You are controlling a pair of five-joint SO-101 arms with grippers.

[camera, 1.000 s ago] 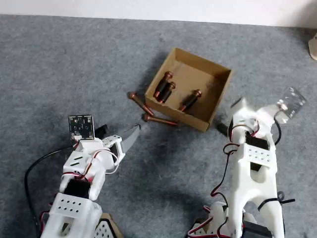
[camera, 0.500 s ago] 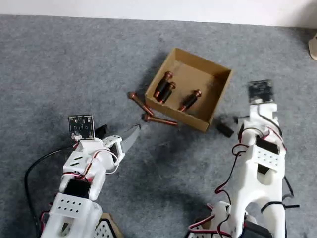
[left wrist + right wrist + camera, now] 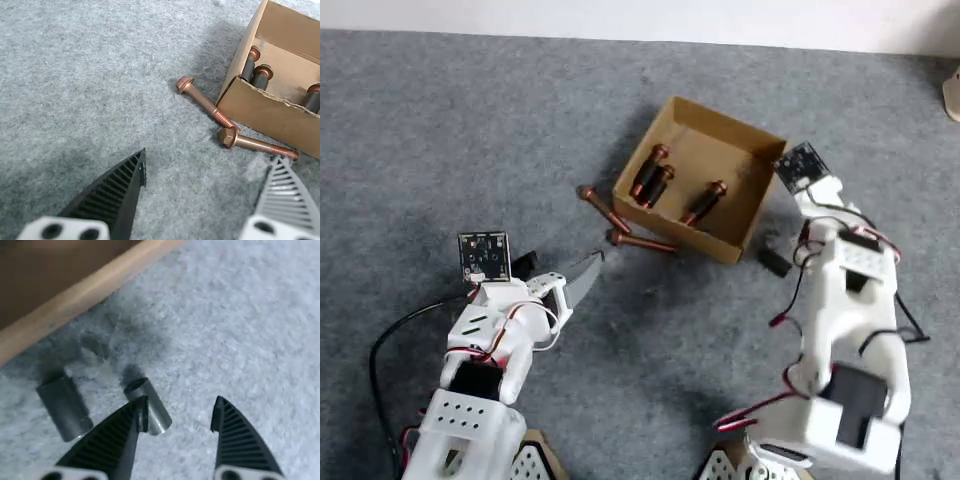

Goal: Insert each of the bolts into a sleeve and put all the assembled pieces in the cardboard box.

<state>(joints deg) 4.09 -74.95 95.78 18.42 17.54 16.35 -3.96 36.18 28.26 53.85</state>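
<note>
Two copper bolts (image 3: pixel 603 207) (image 3: pixel 642 241) lie on the grey carpet just left of the cardboard box (image 3: pixel 752 228); three assembled pieces (image 3: pixel 652 172) (image 3: pixel 704 202) lie inside it. In the left wrist view my left gripper (image 3: pixel 210 156) is open and empty, a short way back from the bolts (image 3: pixel 202 100) (image 3: pixel 257 143). My right gripper (image 3: pixel 180 405) hangs open over the carpet by the box's right wall (image 3: pixel 90 285). One dark sleeve (image 3: pixel 147 405) lies against its black finger, another sleeve (image 3: pixel 62 402) beside it. A sleeve (image 3: pixel 775 262) also shows in the high view.
The left arm (image 3: pixel 490 340) sits at the lower left, the right arm (image 3: pixel 845 290) at the right beside the box. Open carpet lies between the arms and beyond the box, up to a white wall strip (image 3: pixel 620 15).
The right arm's wrist turned beside the box's right side, ending low over the sleeves. The left arm and both bolts stayed still.
</note>
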